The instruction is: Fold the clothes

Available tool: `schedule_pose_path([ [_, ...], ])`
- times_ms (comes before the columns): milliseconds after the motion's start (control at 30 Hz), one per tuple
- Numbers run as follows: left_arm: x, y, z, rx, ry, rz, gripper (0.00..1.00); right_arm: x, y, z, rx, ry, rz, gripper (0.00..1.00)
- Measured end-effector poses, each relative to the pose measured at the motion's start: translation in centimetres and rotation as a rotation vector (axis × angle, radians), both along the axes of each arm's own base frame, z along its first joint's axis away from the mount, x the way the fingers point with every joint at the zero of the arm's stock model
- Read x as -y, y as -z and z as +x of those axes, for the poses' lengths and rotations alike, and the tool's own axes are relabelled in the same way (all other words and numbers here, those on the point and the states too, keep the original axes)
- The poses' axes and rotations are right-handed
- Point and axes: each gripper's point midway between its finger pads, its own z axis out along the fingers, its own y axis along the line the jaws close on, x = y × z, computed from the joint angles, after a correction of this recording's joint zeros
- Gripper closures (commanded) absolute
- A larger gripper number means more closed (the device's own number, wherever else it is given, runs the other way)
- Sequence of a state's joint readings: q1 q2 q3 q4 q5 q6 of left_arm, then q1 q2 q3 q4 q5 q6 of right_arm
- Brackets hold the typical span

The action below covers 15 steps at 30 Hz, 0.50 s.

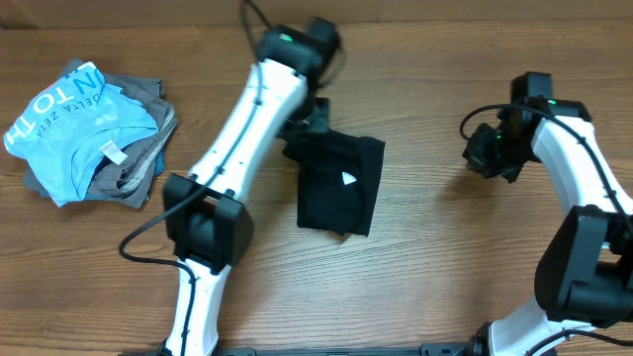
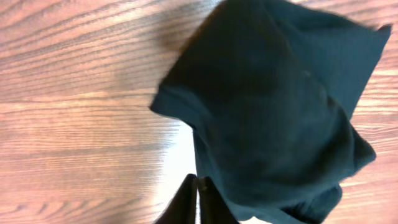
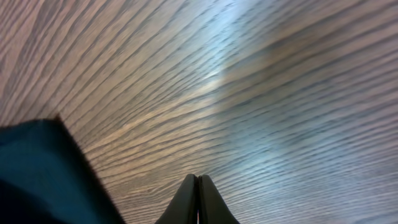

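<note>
The clothes, a black T-shirt [image 1: 336, 183], lie folded into a narrow block at the middle of the table, a small white label [image 1: 349, 179] showing on top. My left gripper [image 1: 315, 117] is above the shirt's far left corner. In the left wrist view the left gripper [image 2: 199, 179] has its jaws together, a thin bright slit between them, and the bunched shirt [image 2: 280, 106] lies on the table, well below the fingers. My right gripper [image 1: 485, 153] hovers to the shirt's right. The right wrist view shows the right gripper [image 3: 199, 177] shut over bare wood, a shirt corner [image 3: 37, 174] at lower left.
A pile of garments [image 1: 134, 163] sits at the far left, a light blue shirt with white lettering [image 1: 69, 129] on top of grey ones. The table is wood [image 1: 435, 257]. The left arm's base stands at the near edge.
</note>
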<state>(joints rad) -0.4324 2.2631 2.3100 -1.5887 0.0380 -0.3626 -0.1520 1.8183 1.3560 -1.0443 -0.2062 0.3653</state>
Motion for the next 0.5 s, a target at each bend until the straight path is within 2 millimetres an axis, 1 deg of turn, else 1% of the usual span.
schedule_pose_path([
  [33, -0.3, 0.1, 0.3, -0.005, 0.007, -0.024, 0.56, 0.2, 0.0, 0.0, 0.000, 0.007, 0.005, 0.96],
  [100, -0.4, 0.3, 0.3, -0.012, 0.037, -0.037, 0.45, 0.3, 0.0, 0.0, 0.001, 0.012, 0.008, 0.96],
  [133, -0.3, 0.4, 0.2, -0.015, 0.054, -0.039, 0.45, 0.3, 0.0, 0.0, 0.002, 0.012, 0.011, 0.96],
  [267, 0.9, 1.0, -1.0, -0.048, 0.121, -0.039, 0.50, 0.1, -0.1, 0.0, 0.003, 0.010, 0.020, 0.96],
  [367, 1.3, 1.6, -2.5, -0.099, 0.165, -0.029, 0.48, 0.1, -0.1, 0.1, 0.005, 0.008, 0.022, 0.96],
  [500, 1.8, 1.9, -3.2, -0.112, 0.199, -0.023, 0.48, 0.0, -0.1, 0.1, 0.009, 0.002, 0.021, 0.96],
])
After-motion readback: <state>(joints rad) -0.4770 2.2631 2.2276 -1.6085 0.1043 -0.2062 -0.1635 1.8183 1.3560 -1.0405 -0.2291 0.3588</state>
